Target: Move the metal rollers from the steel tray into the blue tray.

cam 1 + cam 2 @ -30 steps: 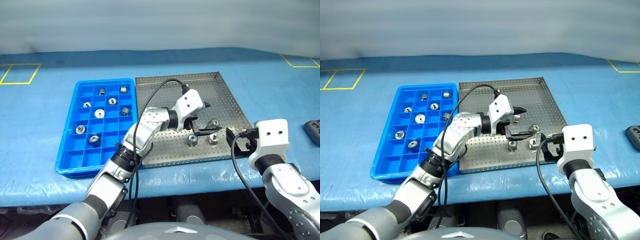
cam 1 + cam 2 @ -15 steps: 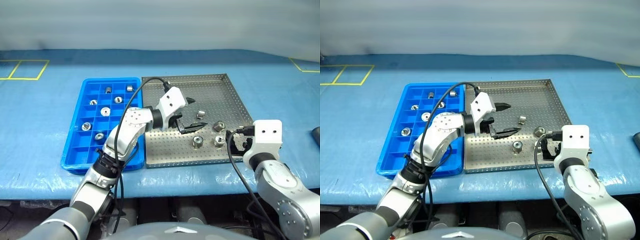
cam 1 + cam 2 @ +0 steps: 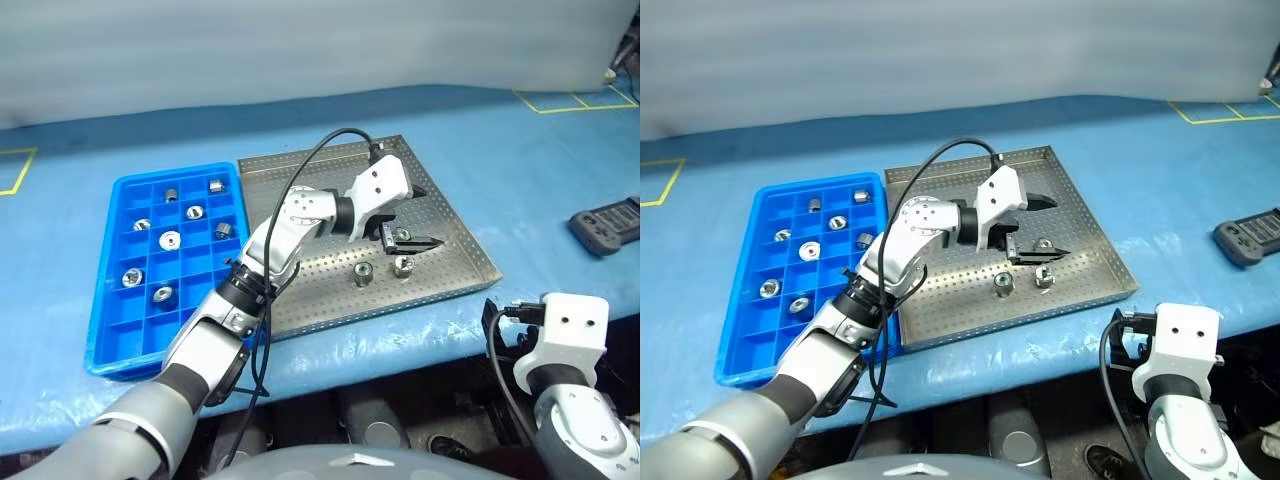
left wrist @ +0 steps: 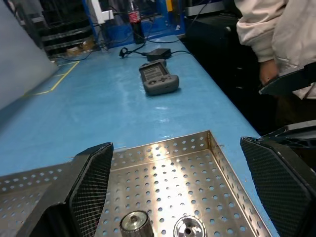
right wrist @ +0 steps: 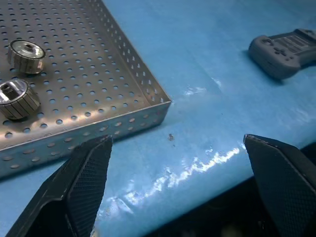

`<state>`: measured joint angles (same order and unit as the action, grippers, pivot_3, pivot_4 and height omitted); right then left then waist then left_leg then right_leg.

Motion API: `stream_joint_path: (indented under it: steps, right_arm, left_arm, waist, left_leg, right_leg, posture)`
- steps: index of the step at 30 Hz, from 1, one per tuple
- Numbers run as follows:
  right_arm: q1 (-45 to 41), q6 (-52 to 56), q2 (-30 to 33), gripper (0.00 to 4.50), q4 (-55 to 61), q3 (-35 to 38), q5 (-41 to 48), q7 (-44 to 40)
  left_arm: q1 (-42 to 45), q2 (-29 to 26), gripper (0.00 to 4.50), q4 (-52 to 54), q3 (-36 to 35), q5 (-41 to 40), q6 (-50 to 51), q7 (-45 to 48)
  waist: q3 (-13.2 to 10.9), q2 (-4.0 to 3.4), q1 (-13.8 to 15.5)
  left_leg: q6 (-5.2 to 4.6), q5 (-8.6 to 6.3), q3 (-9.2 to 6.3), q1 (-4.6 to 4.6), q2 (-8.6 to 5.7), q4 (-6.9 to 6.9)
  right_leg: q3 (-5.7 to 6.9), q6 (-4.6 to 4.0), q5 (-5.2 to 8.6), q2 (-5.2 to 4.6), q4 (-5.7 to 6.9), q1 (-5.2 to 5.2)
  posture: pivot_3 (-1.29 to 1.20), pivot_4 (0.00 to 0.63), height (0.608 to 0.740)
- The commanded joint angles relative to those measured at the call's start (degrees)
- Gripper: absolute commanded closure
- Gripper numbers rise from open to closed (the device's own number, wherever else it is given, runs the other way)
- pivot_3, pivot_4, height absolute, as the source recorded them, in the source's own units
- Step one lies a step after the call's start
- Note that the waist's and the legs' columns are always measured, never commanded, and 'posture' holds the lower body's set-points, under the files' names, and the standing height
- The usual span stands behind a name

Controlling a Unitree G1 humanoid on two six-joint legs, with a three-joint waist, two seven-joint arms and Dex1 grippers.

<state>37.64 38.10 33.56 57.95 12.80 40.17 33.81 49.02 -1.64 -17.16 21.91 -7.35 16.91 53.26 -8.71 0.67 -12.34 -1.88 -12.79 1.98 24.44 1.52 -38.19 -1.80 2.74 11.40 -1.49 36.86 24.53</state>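
Note:
The steel tray (image 3: 300, 175) lies mid-table with the blue tray (image 3: 105, 335) to its left. Two metal rollers (image 3: 362, 274) (image 3: 403, 266) stand near the steel tray's front right; a third (image 3: 1045, 243) shows beside one left finger. Several rollers (image 3: 170, 240) sit in the blue tray's compartments. My left gripper (image 3: 418, 215) hovers open and empty over the steel tray's right part, just behind those rollers (image 4: 134, 222). My right gripper (image 5: 185, 197) is open and empty, low at the table's front edge, off the steel tray's corner (image 5: 165, 103).
A grey handheld controller (image 3: 605, 225) lies on the blue table cover (image 3: 520, 170) to the right of the steel tray. A person (image 4: 276, 34) stands at the table's front side, to my right. Yellow tape marks (image 3: 570, 100) sit at the far corners.
The camera has swung, shifting the whole picture. My right arm has drawn back from the steel tray's front right edge to below the table's front edge. The left gripper stays open over the tray.

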Motion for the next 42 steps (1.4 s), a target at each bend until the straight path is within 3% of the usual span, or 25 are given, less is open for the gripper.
stream_joint_path:
  steps: [1, 7, 13, 22, 42]
  right_arm:
    - [3.4, -7.4, 2.9, 0.0, 2.0, -1.7, 1.3, 4.6]
    - [7.1, -14.0, 7.9, 0.0, 2.0, -4.2, 2.8, 9.4]
    - [7.1, -16.1, 12.1, 0.0, 2.0, -5.4, 5.1, 12.4]
    - [4.4, -14.9, 15.5, 0.0, 2.0, -6.0, 8.9, 14.9]
    - [3.7, -14.4, 15.8, 0.0, 2.0, -7.1, 9.6, 16.5]
  left_arm:
    - [2.9, 1.5, 0.03, -4.0, 0.7, 1.5, -3.4, 0.4]
    - [5.7, 2.7, 0.03, -12.6, 1.2, 4.8, -4.8, -1.3]
    - [6.4, 2.4, 0.03, -16.6, 2.0, 9.2, -2.6, -5.1]
    - [6.6, 1.3, 0.03, -19.4, 3.9, 13.3, 1.8, -4.0]
    - [9.3, 5.1, 0.03, -34.4, 7.4, 20.5, -5.4, -3.3]
  waist:
    - [0.0, 0.03, -1.7]
    - [-0.1, 0.13, -6.2]
    - [-0.1, 0.23, -8.2]
    - [-0.1, 0.25, -8.1]
    - [-0.2, 0.29, -7.2]
  left_leg:
    - [0.0, 0.0, 0.0, -0.01, 0.0, 0.01]
    - [-0.01, -0.01, -0.02, -0.06, 0.0, 0.13]
    - [-0.01, -0.01, -0.02, -0.25, 0.0, 0.31]
    - [-0.01, -0.02, 0.06, -0.33, -0.02, 0.44]
    - [-0.05, -0.04, 0.17, -0.37, -0.04, 0.63]
  right_leg:
    - [-0.01, 0.0, 0.0, 0.0, 0.0, 0.0]
    - [-0.13, 0.03, 0.02, -0.02, -0.04, 0.0]
    - [-0.36, 0.06, 0.03, 0.0, -0.05, -0.03]
    - [-0.5, 0.12, 0.05, -0.01, -0.08, -0.03]
    - [-0.62, 0.17, 0.07, -0.02, -0.26, -0.03]
  posture:
    - [-0.44, 0.15, 0.74]
    - [-0.45, 0.15, 0.74]
    - [-0.43, 0.15, 0.74]
    - [-0.41, 0.15, 0.74]
    - [-0.42, 0.15, 0.74]
